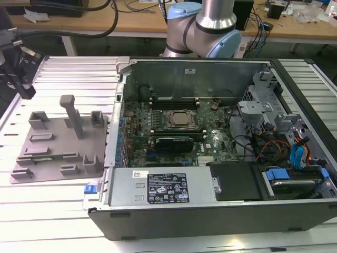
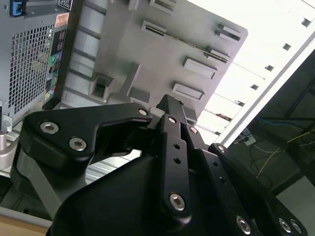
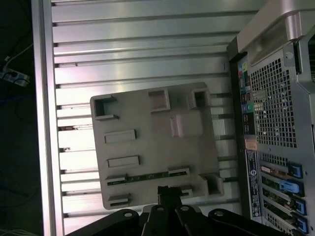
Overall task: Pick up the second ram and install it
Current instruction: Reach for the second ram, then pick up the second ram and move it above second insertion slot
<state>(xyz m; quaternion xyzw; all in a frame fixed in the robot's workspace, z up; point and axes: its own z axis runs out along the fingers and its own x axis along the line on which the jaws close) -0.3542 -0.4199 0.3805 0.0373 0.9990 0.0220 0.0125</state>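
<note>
Ribbed aluminium table point(image 1: 58, 205) is carrying everything here, with a large open computer case point(image 1: 210, 211) lying on its side at the exterior view's right. A flat grey plastic fixture plate point(image 3: 147, 118) is sitting on the table beside the case, at the exterior view's left. In the first wrist view the black gripper point(image 3: 169, 192) is hovering above the plate's edge. Its fingertips are pressing together, with nothing showing between them. The second ram point(image 3: 147, 177), a thin green stick, is standing on edge in a long slot of the plate, just ahead of the fingertips and not touching them. The step in hand appears to be the pick, and it is looking barely begun. Doing it well is likely calling for jaws spread wider than the stick's thickness and squared to its flat faces. It also seems to call for a grasp at mid-length and a straight lift, so the stick is not binding in its slot.
</note>
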